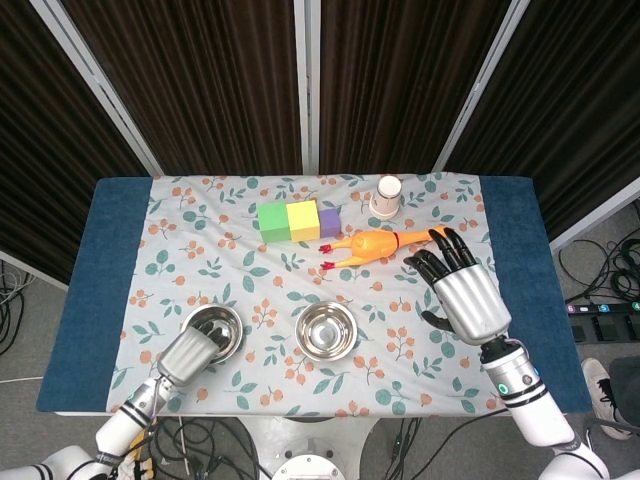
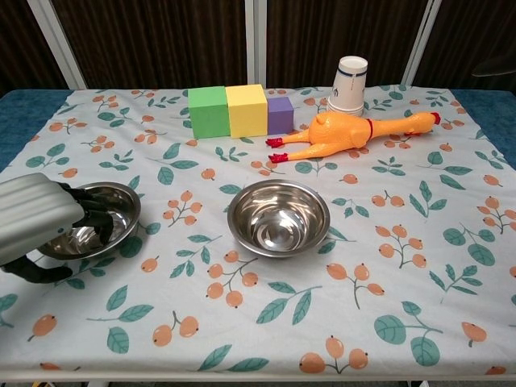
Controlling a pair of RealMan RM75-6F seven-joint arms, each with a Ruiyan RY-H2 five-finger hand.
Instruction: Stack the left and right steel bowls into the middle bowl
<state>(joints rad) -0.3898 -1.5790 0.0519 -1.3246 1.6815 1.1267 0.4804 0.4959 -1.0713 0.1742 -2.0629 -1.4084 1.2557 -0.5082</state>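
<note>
Left hand (image 2: pixel 40 222) reaches into left bowl (image 2: pixel 109 216) over its near rim, fingers (image 2: pixel 87 211) curled inside, thumb below outside; judged set to pinch the rim for lifting | grip closure: cannot tell | middle bowl (image 2: pixel 278 218) right of left bowl, apart | right hand (image 1: pixel 463 293) spread, holding nothing, right of middle bowl.

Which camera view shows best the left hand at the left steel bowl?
The chest view: the left hand is large, its fingers inside the left bowl. The head view shows it small from above.
</note>
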